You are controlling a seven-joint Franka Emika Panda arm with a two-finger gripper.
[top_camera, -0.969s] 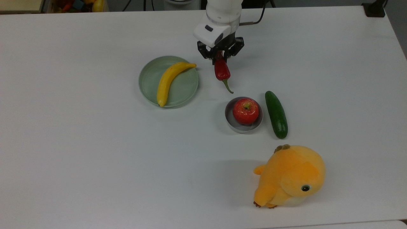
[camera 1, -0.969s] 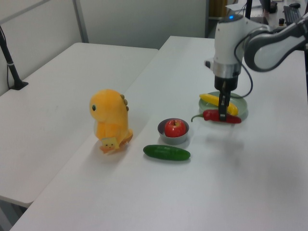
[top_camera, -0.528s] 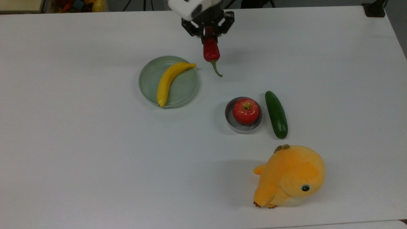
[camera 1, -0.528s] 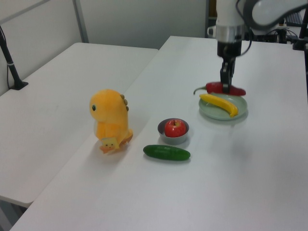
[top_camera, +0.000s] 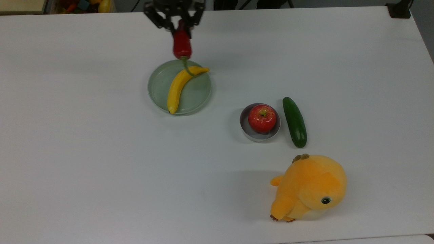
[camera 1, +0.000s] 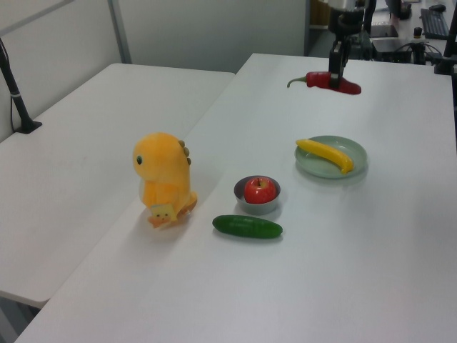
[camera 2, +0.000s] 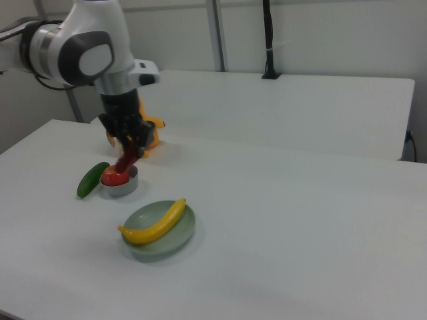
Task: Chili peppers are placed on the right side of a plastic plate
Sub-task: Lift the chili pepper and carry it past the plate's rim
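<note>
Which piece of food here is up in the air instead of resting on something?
The red chili pepper, held by the gripper above the table.

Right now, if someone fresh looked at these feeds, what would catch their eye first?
Probably the glossy dark red chili pepper, held well above the white table by the black two-finger gripper, beyond the pale green round plastic plate in the left view. Next, the long yellow banana lying across that plate. Then the big orange plush toy near the top view's lower right.
</note>
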